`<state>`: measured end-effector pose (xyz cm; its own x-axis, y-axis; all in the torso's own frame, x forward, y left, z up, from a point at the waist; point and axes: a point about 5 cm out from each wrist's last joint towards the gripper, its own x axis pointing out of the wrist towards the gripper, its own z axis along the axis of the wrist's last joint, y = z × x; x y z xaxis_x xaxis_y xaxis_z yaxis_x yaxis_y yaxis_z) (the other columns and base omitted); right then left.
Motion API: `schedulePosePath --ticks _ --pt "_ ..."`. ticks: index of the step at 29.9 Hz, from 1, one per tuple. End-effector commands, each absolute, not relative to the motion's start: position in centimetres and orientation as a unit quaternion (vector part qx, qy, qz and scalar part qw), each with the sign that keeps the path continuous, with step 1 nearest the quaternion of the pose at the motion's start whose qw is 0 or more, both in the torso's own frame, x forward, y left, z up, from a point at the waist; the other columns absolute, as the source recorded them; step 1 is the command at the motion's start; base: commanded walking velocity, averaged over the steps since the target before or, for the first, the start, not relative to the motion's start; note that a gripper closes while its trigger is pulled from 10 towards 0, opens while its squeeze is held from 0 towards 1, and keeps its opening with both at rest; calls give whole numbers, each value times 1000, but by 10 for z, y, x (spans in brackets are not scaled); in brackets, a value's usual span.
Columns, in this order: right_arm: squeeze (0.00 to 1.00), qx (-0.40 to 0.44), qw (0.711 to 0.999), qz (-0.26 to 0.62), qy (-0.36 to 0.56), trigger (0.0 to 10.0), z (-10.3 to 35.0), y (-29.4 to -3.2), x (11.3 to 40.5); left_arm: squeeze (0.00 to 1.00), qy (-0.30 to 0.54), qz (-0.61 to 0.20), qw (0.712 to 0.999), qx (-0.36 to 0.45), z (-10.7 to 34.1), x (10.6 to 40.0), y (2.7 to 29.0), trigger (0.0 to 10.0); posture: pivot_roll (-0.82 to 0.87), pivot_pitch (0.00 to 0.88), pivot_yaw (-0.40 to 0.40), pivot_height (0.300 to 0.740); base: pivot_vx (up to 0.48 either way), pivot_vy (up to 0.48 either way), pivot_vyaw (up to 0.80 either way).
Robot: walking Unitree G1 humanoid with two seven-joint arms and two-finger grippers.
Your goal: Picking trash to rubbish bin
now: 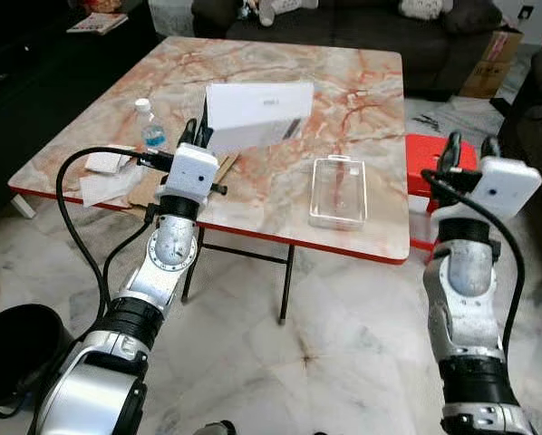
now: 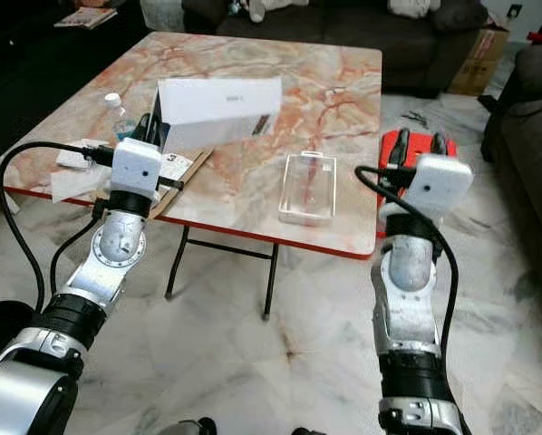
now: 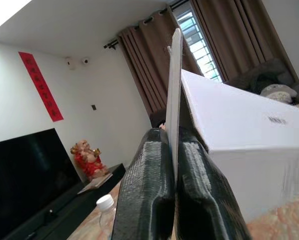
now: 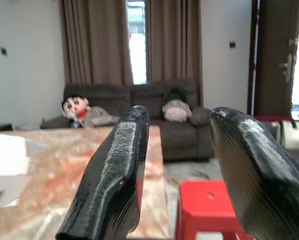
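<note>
Your left gripper (image 1: 197, 133) is pinching the white box (image 1: 257, 112) by its flap, upper centre; the bin (image 1: 17, 352) is sitting lower left. Your right gripper (image 4: 177, 165) is hanging spread.

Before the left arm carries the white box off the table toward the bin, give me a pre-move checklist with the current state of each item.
1. Left gripper jaws shut on the flap of the white box: ok.
2. Box clear of the table: cannot tell.
3. Water bottle beside the box, upright, close to the carry path: not ok.
4. Right gripper open, holding nothing, off the table's right side above the red stool: ok.
5. Black bin on the floor at the robot's left: ok.
</note>
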<state>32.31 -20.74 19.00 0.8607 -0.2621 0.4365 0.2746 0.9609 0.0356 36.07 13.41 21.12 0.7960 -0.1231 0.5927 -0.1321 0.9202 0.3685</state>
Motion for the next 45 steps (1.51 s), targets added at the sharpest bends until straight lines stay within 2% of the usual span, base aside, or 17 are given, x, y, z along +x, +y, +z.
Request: schedulePosePath --ticks 1,7,23,31,45 --pt "0 -15 961 -154 -231 10000 191 -216 319 0 -331 9 921 204 215 359 139 10000 89 66 6 740 0 0 0" --pt "0 -19 959 -165 -228 10000 186 -223 315 0 -328 10 921 210 212 354 146 10000 87 69 11 740 0 0 0" --pt "0 -13 964 -155 -215 10000 179 -215 317 0 -317 -5 927 202 205 349 135 10000 88 96 11 740 0 0 0" --pt "0 -10 966 -165 -199 10000 170 -220 313 0 -280 19 934 222 192 351 159 10000 89 115 11 740 0 0 0" --pt "0 -8 969 -161 -188 10000 164 -218 313 0 -268 20 936 227 185 347 163 10000 97 128 11 740 0 0 0"
